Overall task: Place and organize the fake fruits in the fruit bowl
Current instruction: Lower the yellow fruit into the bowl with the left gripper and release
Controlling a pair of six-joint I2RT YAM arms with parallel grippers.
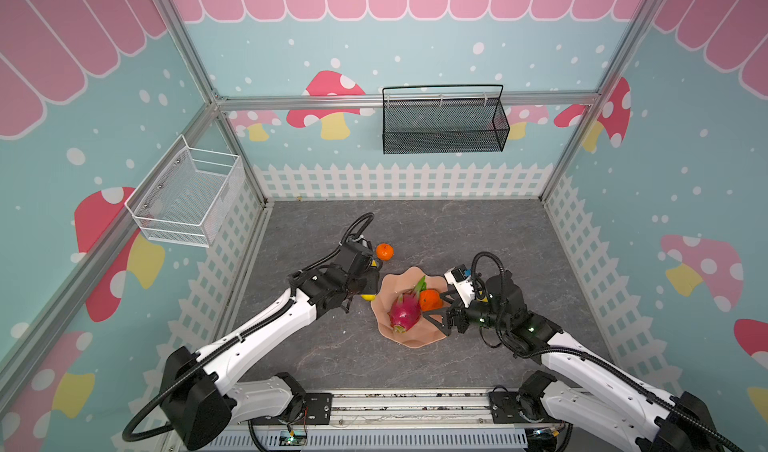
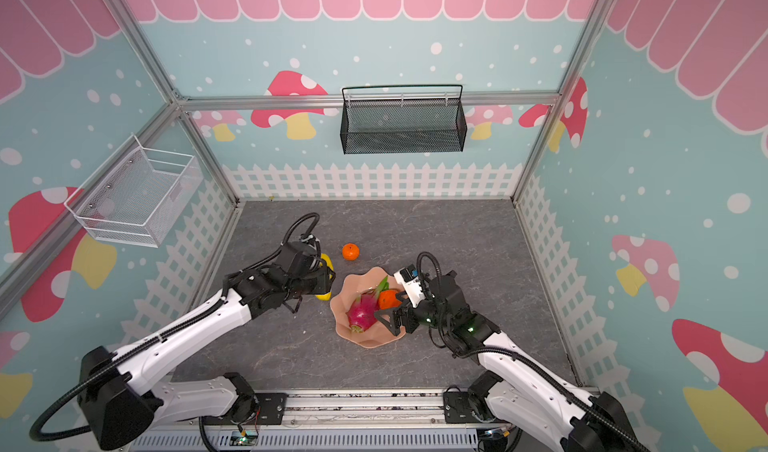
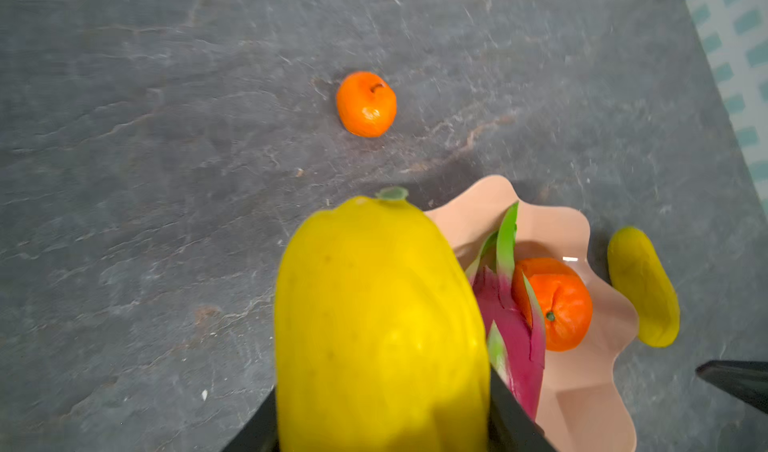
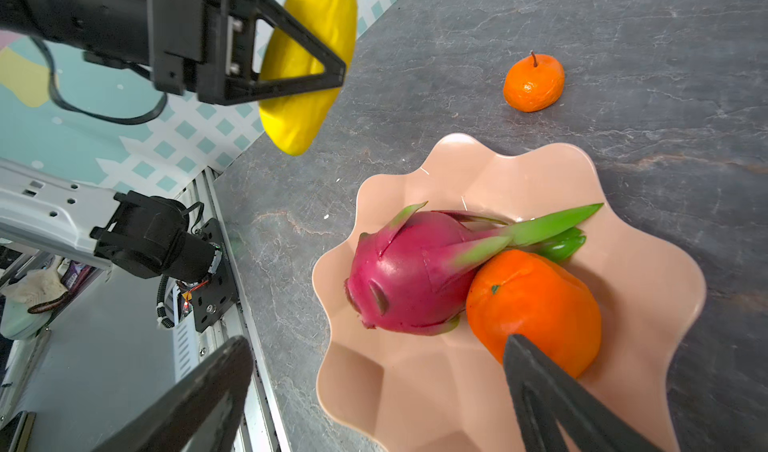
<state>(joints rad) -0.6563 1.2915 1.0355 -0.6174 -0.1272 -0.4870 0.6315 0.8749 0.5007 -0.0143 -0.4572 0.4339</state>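
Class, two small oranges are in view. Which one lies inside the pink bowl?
The orange touching the dragon fruit in the bowl; the other orange sits alone on the grey table.

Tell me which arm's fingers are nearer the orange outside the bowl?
Left. The left fingers hold a yellow fruit just beside that orange; the right fingers hang open over the bowl, farther off.

Lighting bright, even, from overhead; shadows soft and short. Top views bow at the edges. Left wrist view blurred in places. Small glare spot on fruit bowl [image 3: 582, 238].
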